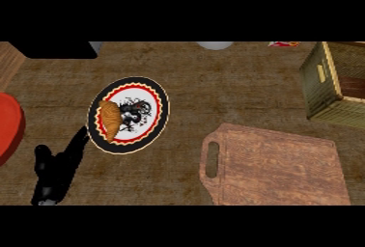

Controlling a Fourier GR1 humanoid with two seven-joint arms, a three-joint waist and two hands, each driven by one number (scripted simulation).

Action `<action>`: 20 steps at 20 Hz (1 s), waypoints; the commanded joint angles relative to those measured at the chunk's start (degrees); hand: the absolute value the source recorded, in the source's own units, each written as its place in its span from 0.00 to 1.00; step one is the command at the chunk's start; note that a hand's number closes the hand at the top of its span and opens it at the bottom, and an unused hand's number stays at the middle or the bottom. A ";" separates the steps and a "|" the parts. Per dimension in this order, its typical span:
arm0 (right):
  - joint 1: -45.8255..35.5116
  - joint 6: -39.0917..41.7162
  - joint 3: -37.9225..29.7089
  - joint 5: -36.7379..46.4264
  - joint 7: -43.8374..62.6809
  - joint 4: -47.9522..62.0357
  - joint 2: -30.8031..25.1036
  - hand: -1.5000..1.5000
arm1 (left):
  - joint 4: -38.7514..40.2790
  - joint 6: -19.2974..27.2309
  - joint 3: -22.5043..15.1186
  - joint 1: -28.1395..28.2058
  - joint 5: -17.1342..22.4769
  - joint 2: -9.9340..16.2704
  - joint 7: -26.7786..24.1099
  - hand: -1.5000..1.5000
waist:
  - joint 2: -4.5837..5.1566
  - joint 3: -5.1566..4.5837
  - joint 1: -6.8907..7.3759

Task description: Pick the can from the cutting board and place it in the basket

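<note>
The wooden cutting board with a handle slot on its left lies at the lower right, and its top shows nothing on it. No can shows anywhere in the head view. The basket, an olive slatted crate, stands at the right edge beyond the board; its inside is mostly cut off by the edge. My left hand is at the lower left, fingers straight and pointing up towards the rim of a plate, holding nothing. The right hand does not show.
A round patterned plate with a croissant lies left of centre. A red object sits at the left edge, a black block at the top left, a white object at the top.
</note>
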 commanded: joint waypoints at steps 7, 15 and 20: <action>6.16 -5.80 1.62 6.58 -6.28 8.60 -3.10 1.00 | 4.71 0.20 0.06 0.72 -1.00 -0.78 2.37 0.50 | 0.81 -0.70 -0.03; 11.20 -1.62 1.81 5.96 -18.74 13.34 -8.65 0.00 | 3.96 -0.29 0.12 1.69 -0.83 -1.85 2.48 0.50 | 0.39 -0.66 -0.62; 8.56 -2.41 -0.69 4.55 -22.74 18.61 -12.18 0.00 | 4.15 -0.86 -0.04 2.96 -1.71 -1.91 1.55 0.50 | 0.44 -0.66 -0.26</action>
